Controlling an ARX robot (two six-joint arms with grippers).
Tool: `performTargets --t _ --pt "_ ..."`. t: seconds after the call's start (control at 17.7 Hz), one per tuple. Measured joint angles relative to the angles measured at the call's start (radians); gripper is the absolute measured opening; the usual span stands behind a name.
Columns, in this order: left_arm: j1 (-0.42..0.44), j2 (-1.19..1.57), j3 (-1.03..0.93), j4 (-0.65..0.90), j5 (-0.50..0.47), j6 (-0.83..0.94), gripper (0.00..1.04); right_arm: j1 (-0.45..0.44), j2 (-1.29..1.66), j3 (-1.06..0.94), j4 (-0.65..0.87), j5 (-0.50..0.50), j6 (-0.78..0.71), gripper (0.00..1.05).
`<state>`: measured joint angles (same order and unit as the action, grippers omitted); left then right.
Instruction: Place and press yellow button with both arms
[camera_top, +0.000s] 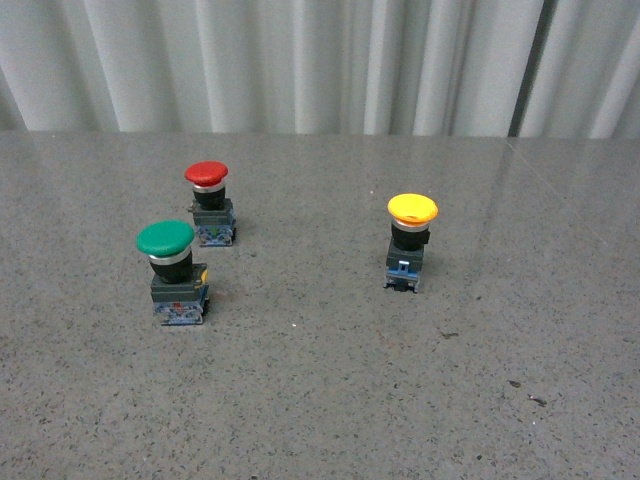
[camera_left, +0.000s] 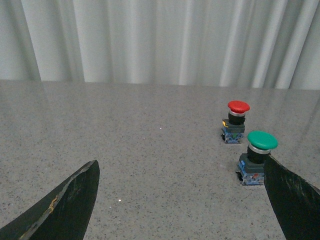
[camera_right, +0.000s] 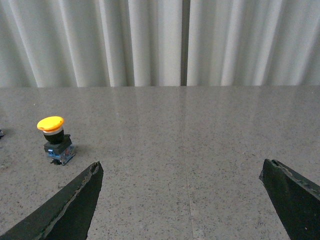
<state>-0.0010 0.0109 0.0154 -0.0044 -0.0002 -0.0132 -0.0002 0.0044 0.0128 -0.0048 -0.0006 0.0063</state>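
Observation:
The yellow button (camera_top: 411, 240) stands upright on the grey speckled table, right of centre in the front view, yellow cap on top, blue-grey block below. It also shows in the right wrist view (camera_right: 54, 140), beyond and off to one side of my right gripper (camera_right: 180, 172), which is open and empty. My left gripper (camera_left: 182, 167) is open and empty above bare table; the yellow button is out of its view. Neither arm shows in the front view.
A green-capped button (camera_top: 172, 270) (camera_left: 257, 156) stands at the left, close to one left finger (camera_left: 290, 200). A red-capped button (camera_top: 210, 200) (camera_left: 235, 121) stands just behind it. A pale curtain (camera_top: 320, 60) hangs behind the table's far edge.

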Motion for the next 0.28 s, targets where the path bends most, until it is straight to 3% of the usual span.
performTargets --t 0.28 --pt "0.0 0.0 0.0 0.0 0.0 0.0 0.98 0.0 0.0 0.0 0.0 0.0 0.0 0.98"
